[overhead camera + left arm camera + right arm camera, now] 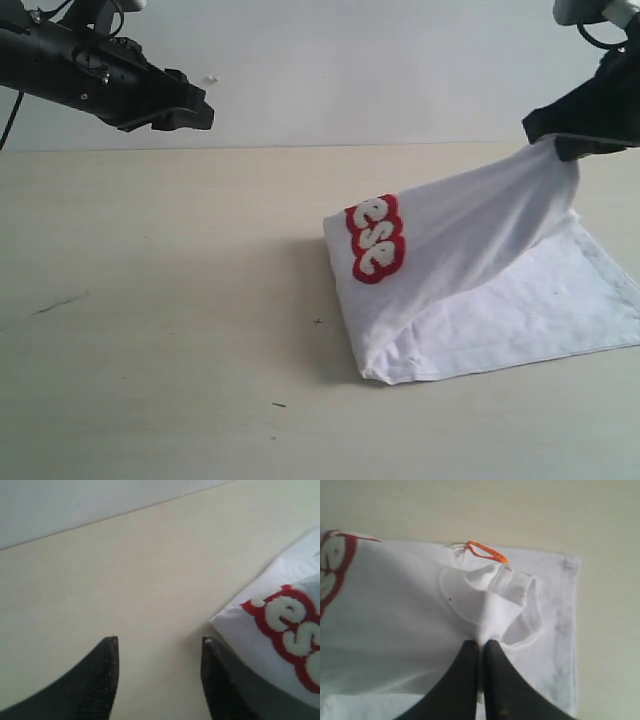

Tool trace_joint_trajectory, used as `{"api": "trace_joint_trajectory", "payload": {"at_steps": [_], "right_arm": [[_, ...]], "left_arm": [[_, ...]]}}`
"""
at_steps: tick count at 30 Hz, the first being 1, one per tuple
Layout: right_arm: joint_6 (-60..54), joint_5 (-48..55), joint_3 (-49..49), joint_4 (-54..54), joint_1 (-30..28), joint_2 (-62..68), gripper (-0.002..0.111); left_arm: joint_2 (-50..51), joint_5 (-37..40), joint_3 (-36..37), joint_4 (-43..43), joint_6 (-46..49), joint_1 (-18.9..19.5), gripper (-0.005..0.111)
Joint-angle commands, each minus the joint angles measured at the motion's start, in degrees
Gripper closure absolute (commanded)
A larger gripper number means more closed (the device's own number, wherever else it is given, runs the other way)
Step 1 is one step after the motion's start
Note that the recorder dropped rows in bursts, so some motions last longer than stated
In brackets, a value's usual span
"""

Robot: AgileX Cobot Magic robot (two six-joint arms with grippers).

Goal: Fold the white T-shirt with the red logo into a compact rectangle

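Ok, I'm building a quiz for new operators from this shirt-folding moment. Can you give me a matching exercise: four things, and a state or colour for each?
Things:
1. left gripper
2. right gripper
3. neck tag
4. chest patch

States or colours:
A. orange
B. open, holding nothing
C. red and white
D. shut on the white T-shirt

Pairs: 1-B, 2-D, 3-A, 4-C
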Motion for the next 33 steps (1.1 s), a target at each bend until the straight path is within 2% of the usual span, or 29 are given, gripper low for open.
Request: {"api": "trace_joint_trajectory", "payload": {"at_steps": [1,9,14,17,18,20,22,24,25,29,33], "right_arm": [[7.26,3.47,-0.75,-17.56,0.04,-0.43,0.108],[29.09,6.34,-0.75,-49.00,0.04,1.52,0.108],[33.82,9.18,-0.75,-57.90,0.04,7.31,0.107],[35.51,6.63,-0.75,-58.03,0.04,8.59,0.083],[36.01,6.63,-0.75,-58.19,0.04,8.59,0.070],[37.97,7.33,-0.75,-58.44,0.04,8.59,0.063],[40.51,7.33,-0.75,-58.37,0.04,8.59,0.064],[40.31,4.90,-0.75,-53.02,0.04,8.59,0.068],[36.68,3.64,-0.75,-48.14,0.04,8.88,0.073],[16.37,2.86,-0.75,-28.43,0.04,12.59,0.105],[5.44,3.80,-0.75,-15.78,0.04,18.63,0.108]], "left_arm": [[-0.24,-0.55,0.05,-0.29,0.37,0.11,0.057],[-0.24,-0.92,0.05,-0.17,0.35,0.11,0.057],[-0.24,-0.90,0.05,-0.17,0.59,0.11,0.057],[-0.24,-1.03,0.05,-0.07,0.85,0.11,0.057],[-0.24,-1.25,0.05,-0.07,1.73,0.11,0.057],[-0.24,-1.25,0.05,-0.07,1.73,0.11,0.057],[-0.24,-1.03,0.05,-0.07,1.73,0.11,0.057],[-0.24,-1.03,0.05,-0.07,1.73,0.11,0.057],[-0.24,-1.03,0.05,-0.07,1.73,0.11,0.057],[-0.24,0.04,0.05,-0.07,1.73,0.11,0.057],[-0.24,1.72,0.05,-0.07,1.86,0.11,0.057]]}}
